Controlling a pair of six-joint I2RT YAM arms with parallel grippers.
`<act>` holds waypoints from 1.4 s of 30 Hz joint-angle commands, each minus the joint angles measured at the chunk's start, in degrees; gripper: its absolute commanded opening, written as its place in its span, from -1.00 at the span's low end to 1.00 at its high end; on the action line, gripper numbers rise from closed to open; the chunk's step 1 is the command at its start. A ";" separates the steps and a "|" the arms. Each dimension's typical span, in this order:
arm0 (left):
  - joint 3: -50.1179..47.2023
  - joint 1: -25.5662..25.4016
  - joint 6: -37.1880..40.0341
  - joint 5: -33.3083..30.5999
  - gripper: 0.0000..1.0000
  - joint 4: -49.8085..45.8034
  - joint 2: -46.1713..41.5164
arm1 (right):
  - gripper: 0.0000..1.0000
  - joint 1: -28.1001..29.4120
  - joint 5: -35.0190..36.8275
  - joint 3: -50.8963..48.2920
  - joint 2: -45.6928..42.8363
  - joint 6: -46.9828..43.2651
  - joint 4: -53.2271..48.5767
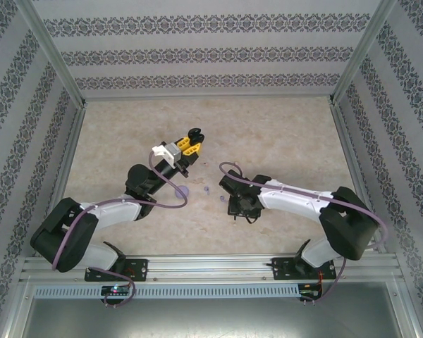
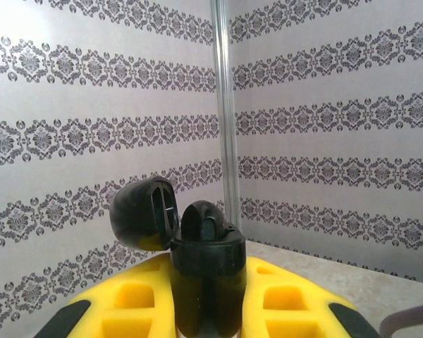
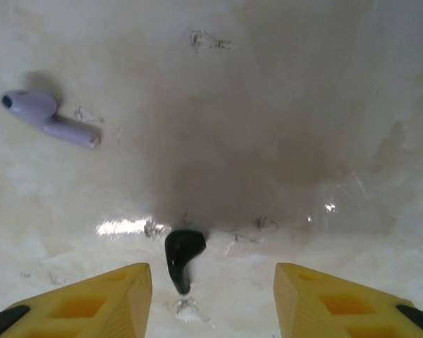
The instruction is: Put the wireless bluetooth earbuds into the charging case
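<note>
Holding aloft: left gripper (image 1: pixel 188 144) pinches lid-open black charging case (image 2: pixel 204 260) | right gripper (image 3: pixel 211 296) spread around black earbud (image 3: pixel 182 257) toward table (image 3: pixel 303 105) near edge | purple earbud (image 3: pixel 46 116) lies apart

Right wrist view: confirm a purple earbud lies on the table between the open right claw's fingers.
Not purple: the right wrist view shows a black earbud on the table between the fingers of the open right claw. The purple earbud lies aside.

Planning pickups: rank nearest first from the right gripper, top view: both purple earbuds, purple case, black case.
1. Purple earbud, just left of the right gripper.
2. Second purple earbud, farther left.
3. Purple case, beside the left arm.
4. Black case, in the left gripper.
</note>
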 commanded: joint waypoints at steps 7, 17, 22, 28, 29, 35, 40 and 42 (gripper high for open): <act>-1.02 1.29 0.52 -0.61 -1.00 3.40 -1.97 | -0.13 0.89 2.71 3.84 5.72 3.84 1.37; -1.10 1.76 0.52 -0.37 -1.00 3.73 -1.93 | -0.21 1.90 2.68 4.53 8.84 5.04 0.98; -1.27 1.93 0.43 -0.38 -1.00 3.69 -1.96 | -0.26 1.88 3.10 4.47 10.13 4.99 1.04; -1.44 2.06 0.52 -0.38 -1.00 3.49 -2.03 | -0.34 2.02 2.47 4.77 11.27 4.78 1.37; -1.40 2.07 0.49 -0.29 -1.00 3.49 -2.03 | -0.34 2.17 2.40 4.75 11.17 4.83 1.28; -1.24 2.20 0.50 -0.26 -1.00 3.31 -2.05 | -0.34 2.91 2.39 4.12 10.36 5.25 0.95; -1.10 2.20 0.43 -0.15 -1.00 3.06 -1.94 | -0.35 3.50 2.27 3.80 10.23 5.65 1.06; -1.06 2.18 0.43 -0.23 -1.00 2.96 -1.93 | -0.35 3.53 2.17 3.84 10.40 5.69 1.15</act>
